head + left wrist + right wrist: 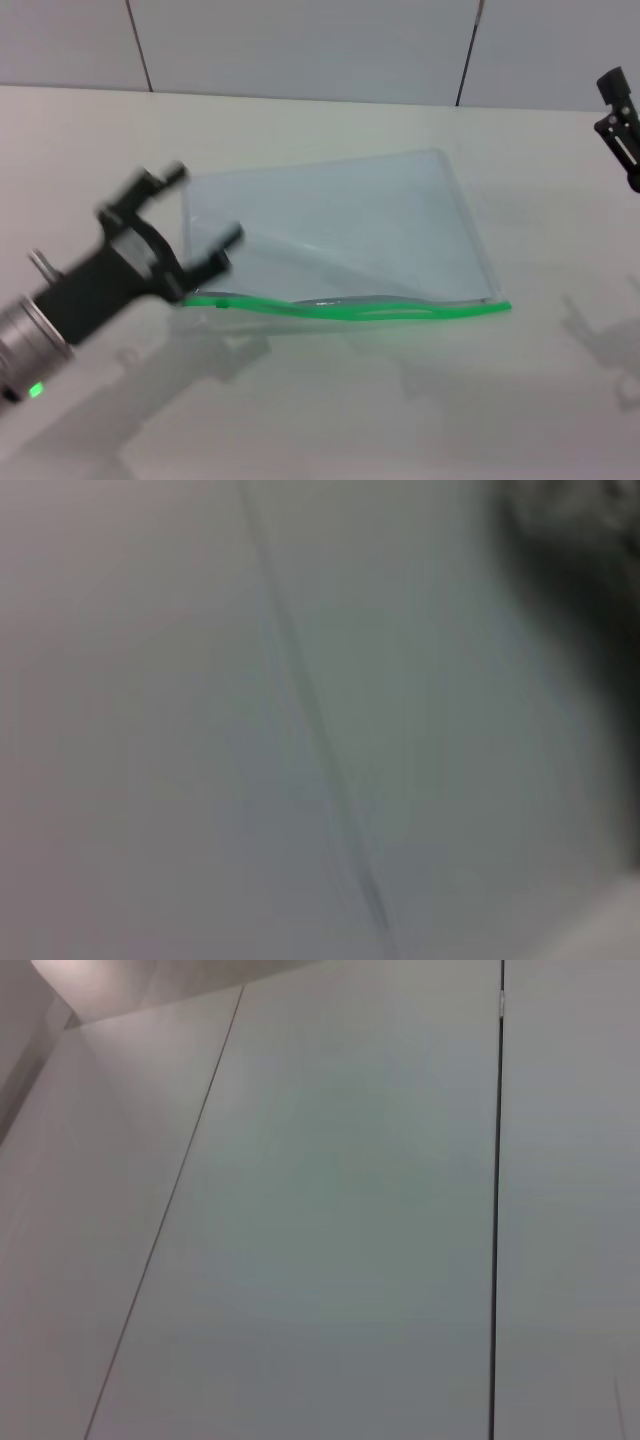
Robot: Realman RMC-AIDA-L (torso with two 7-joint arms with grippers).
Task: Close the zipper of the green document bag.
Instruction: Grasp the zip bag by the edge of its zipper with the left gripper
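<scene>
Hovering left gripper (205, 205), fingers spread, empty, over green document bag (340, 235) corner, right gripper (622, 120) parked

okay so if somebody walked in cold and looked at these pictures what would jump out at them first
The bright green zipper stands out first, a wavy strip along the near edge of the pale document bag lying mid-table. Next is the left end effector, black, fingers spread, at the bag's left end. The right end effector sits at the far right edge, away from the bag.
</scene>
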